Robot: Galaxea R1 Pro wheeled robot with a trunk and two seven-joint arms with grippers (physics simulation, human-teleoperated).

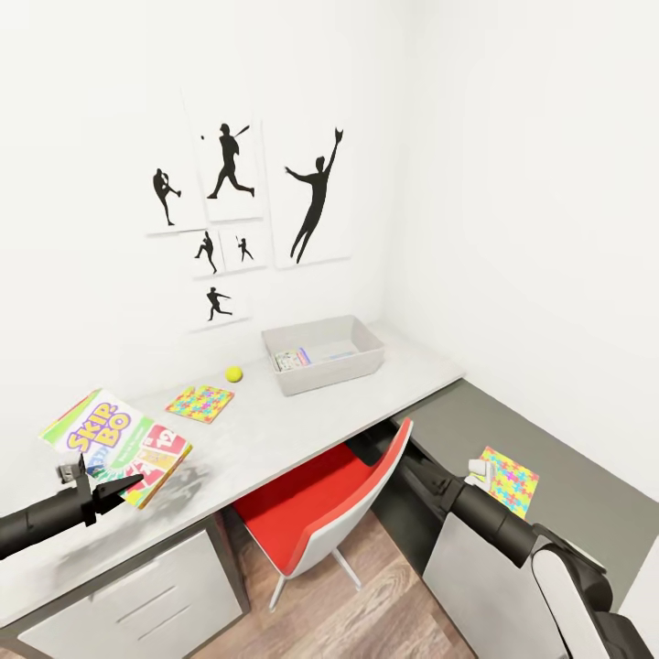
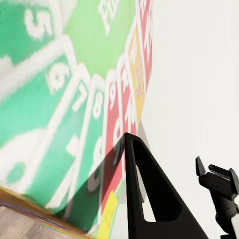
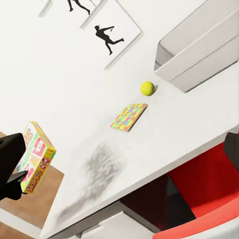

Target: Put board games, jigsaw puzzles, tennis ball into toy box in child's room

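- Left hand (image 1: pixel 108 485) pinches the Skip-Bo board game (image 1: pixel 117 446) by one edge above the tabletop's (image 1: pixel 302 426) front edge: light, stiff, slick, likely to swing.
- Right hand (image 1: pixel 478 473) is empty: fingers open.

red chair (image 1: pixel 316 499), white drawer unit (image 1: pixel 137 599)

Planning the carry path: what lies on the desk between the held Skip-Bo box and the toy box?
In the head view: a multicolour jigsaw panel and a small yellow-green tennis ball.
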